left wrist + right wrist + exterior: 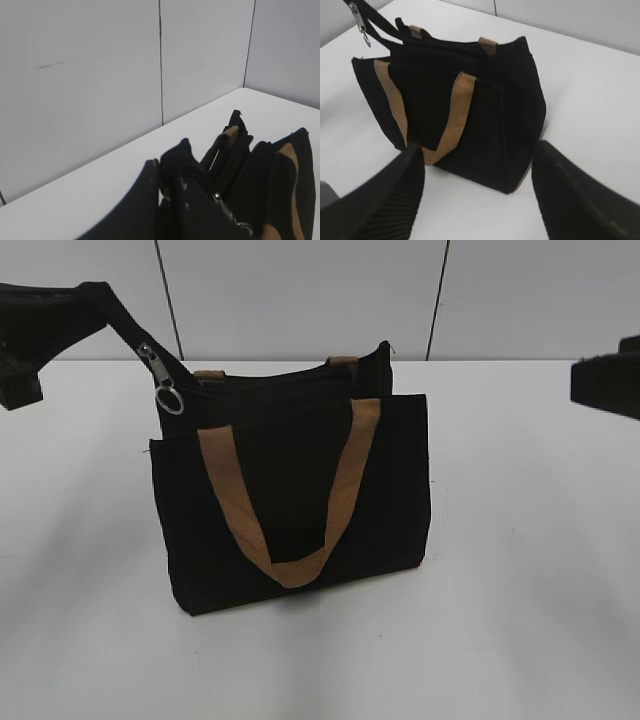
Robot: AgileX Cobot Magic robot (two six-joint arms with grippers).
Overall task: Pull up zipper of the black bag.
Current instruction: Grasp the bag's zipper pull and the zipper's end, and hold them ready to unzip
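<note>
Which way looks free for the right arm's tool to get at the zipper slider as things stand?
Probably from above right. The right tool hangs open before the black bag, apart from it. The zipper hangs exposed on the tail that the left tool grips; nothing blocks it.

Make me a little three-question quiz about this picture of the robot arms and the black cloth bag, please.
1. True or false: the right gripper is clamped on the black fabric tote bag.
2. Which gripper holds the black zip tail at the bag's corner? A) the left gripper B) the right one C) neither
3. Fill in: the small silver metal zipper slider with its ring pull hangs near the bag's top ____ corner in the exterior view.

Key: 1 false, its jaws are open and apart from the bag. 2 A. 3 left.
</note>
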